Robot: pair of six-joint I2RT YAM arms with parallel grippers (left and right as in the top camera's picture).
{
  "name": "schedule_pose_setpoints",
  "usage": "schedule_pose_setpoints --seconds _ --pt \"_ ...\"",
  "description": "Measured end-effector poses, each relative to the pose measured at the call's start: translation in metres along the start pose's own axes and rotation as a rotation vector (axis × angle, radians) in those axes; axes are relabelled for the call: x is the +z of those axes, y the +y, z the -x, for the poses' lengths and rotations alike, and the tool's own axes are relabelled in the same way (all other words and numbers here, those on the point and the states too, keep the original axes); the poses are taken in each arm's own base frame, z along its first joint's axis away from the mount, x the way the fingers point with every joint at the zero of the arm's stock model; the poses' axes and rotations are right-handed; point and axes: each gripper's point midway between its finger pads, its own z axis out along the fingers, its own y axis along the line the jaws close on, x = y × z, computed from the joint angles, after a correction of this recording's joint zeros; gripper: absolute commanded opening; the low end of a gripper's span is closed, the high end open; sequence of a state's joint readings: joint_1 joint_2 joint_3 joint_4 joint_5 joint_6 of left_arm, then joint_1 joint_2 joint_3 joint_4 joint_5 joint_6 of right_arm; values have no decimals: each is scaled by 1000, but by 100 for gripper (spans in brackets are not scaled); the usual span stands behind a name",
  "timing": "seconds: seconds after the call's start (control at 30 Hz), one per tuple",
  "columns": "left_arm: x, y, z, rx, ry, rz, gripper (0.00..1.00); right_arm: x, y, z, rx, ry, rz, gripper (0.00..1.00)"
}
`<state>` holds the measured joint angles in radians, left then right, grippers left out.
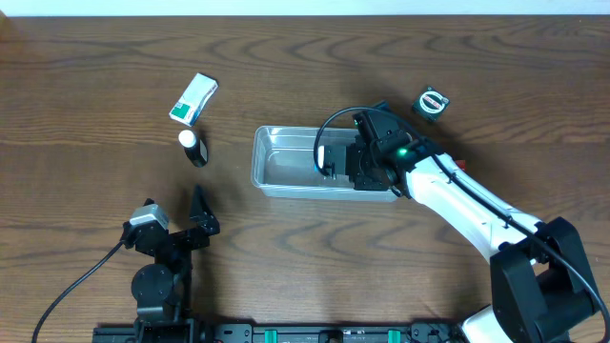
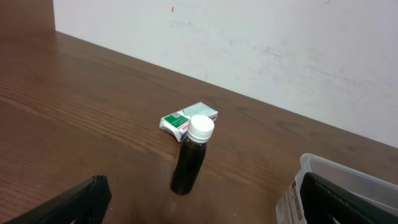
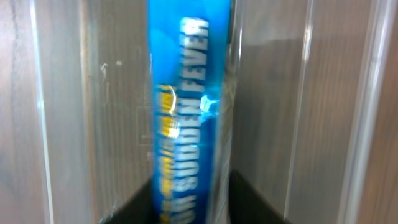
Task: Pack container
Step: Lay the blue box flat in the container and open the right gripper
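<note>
The container (image 1: 286,170) sits in the middle of the tabletop (image 1: 95,191). The right end effector (image 1: 335,164) reaches down inside its right half and holds a box (image 3: 186,124) in there. Left of the container, near it, a bottle (image 1: 193,148) stands up. A packet (image 1: 193,99) lies just behind the bottle, farther from the robot. A small square box lies behind the container's right corner. The left end effector (image 1: 202,211) is in front of the bottle.
</note>
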<state>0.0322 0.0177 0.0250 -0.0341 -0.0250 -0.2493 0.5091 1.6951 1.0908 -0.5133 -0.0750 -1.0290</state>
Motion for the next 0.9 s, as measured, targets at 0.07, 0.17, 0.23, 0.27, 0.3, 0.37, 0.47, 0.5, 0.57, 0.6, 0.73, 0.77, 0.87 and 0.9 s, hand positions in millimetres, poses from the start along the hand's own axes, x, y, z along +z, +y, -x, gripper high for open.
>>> schedule_pose_setpoints --seconds 0.07,0.17,0.23,0.27,0.3,0.37,0.47,0.5,0.57,0.6,0.73,0.77,0.87,0.9 --pt "0 0 0 0 0 0 98 0 1 -1 6 3 4 47" --pt "0 0 0 0 0 0 98 0 1 -1 11 2 4 47" --pt "0 0 0 0 0 0 98 0 2 0 14 1 3 48" --pt "0 0 0 0 0 0 98 0 2 1 14 0 3 48" --pt "0 0 0 0 0 0 98 -1 2 2 12 -2 1 49" --pt "0 0 0 0 0 0 98 -5 2 6 7 -11 -7 51" --pt "0 0 0 0 0 0 98 -18 -2 15 -1 -37 -39 54" --pt "0 0 0 0 0 0 98 -23 -3 17 -3 -46 -48 54" --pt "0 0 0 0 0 0 98 -36 -6 23 -8 -67 -76 54" --pt "0 0 0 0 0 0 98 -43 -7 26 -12 -77 -90 54" --pt "0 0 0 0 0 0 98 -69 -10 39 -18 -124 -138 56" --pt "0 0 0 0 0 0 98 -76 -10 42 -15 -138 -151 56" --pt "0 0 0 0 0 0 98 -87 -12 47 10 -165 -171 53" --pt "0 0 0 0 0 0 98 -89 -12 48 23 -171 -171 52"
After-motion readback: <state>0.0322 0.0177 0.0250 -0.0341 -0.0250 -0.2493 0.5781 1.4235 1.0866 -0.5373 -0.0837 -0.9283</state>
